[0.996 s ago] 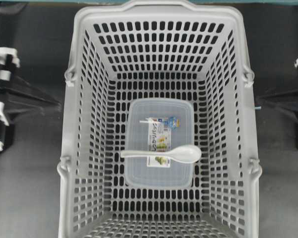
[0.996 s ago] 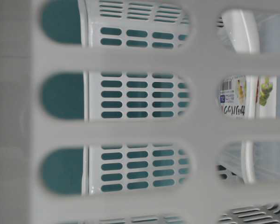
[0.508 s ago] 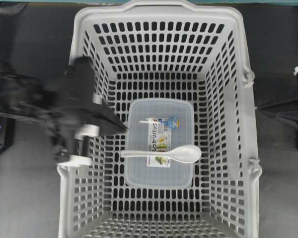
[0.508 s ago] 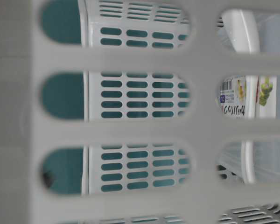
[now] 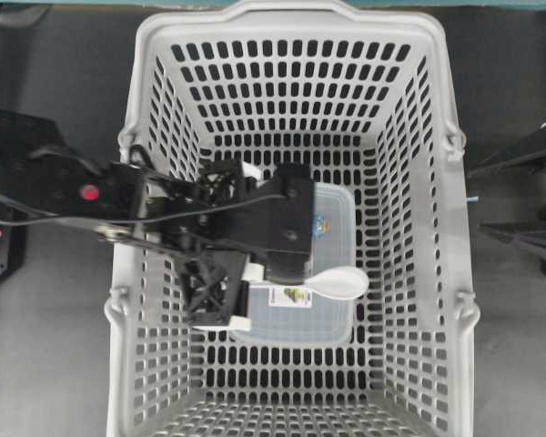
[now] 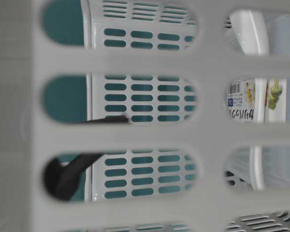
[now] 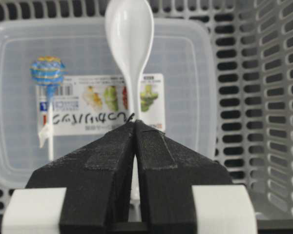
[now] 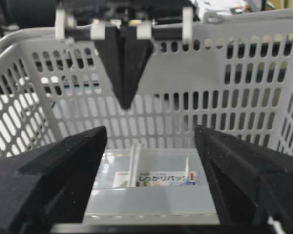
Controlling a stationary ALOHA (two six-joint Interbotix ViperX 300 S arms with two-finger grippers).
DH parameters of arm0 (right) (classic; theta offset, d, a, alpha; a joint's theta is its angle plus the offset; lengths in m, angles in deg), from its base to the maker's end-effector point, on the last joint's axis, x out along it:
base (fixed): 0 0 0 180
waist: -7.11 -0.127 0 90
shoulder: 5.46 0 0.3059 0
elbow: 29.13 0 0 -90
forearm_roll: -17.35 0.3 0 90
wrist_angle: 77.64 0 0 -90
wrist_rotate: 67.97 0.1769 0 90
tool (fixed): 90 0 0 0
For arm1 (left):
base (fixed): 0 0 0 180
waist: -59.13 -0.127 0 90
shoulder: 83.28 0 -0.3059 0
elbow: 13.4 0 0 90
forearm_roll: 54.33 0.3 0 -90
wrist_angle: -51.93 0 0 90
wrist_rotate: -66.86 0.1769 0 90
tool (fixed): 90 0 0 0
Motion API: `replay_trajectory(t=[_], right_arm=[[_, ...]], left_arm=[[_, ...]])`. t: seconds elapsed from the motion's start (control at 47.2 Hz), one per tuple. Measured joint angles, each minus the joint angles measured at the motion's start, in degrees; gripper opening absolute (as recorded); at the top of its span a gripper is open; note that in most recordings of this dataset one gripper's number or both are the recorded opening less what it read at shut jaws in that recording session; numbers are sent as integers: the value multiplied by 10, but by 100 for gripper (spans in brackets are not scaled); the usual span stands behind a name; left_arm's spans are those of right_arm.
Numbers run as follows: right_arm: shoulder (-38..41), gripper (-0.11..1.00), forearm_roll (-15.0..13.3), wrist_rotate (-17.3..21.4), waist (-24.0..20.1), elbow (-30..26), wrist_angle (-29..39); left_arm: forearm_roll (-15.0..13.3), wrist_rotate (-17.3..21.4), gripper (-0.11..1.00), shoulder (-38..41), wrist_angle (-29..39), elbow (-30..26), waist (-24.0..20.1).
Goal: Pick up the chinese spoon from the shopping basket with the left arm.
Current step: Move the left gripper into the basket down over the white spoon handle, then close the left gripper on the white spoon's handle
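Overhead, wrist and table-level views of the reach into the shopping basket (image 5: 146, 382). The chinese spoon (image 7: 129, 44) lies flat on the lid of a clear lidded container (image 7: 19, 146) that rests on the basket floor, near its middle; the spoon's bowl points toward the basket's right wall and its handle toward the left wall. The left arm (image 5: 91, 196) crosses the left rim and hangs inside the basket, above the handle end. The left gripper (image 7: 135, 129) has its two fingers pressed together with nothing between them, tips just over the handle, aligned along the spoon's length. The right gripper (image 8: 151, 161) stands outside the right rim with its jaws spread wide and empty.

Likely risks, judged from this pose: with the fingers closed, a descent would press the tips onto the handle instead of straddling it, and could tip the bowl up or skid the glossy spoon across the smooth lid. Even once opened, the fingers must bracket a thin, low handle; an off-centre closure could flick it aside or pinch the lid. The arm's cables also pass close to the left wall.
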Motion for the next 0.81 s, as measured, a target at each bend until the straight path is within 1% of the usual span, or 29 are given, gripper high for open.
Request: replay_trajectory(t=[0.127,0.169,0.254,0.297,0.318,0.403,0.445,0.487,0.53,0.678,0.805], right_arm=[[0,70,-1,-1,0,0,-1],[0,70,0,0,0,0,0],[-1,70,-1,-1,0,0,-1],[-1,70,-1,-2,0,0,-1],[-1,70,-1,-2,0,0,0],[-1,70,0,-2,0,0,-1],[-1,70,0,-2,0,0,-1],[-1,70,0,-2,0,0,-1],[-1,70,0,-2,0,0,-1],[-4,70,-1,-2,0,0,-1],[-8,70,0,-2,0,0,-1]], left_arm=[[0,0,1,22,0,-7,2],[0,0,6,28,1,-8,2],[0,-1,27,40,1,-10,4],[0,-3,40,48,2,-13,4],[-1,-2,49,54,1,-15,4],[0,-2,73,69,1,-23,5],[0,-2,82,79,2,-28,6],[0,-2,88,88,1,-33,6],[0,-2,90,99,2,-36,5],[0,-2,84,131,4,-39,8],[0,-4,81,138,5,-40,9]])
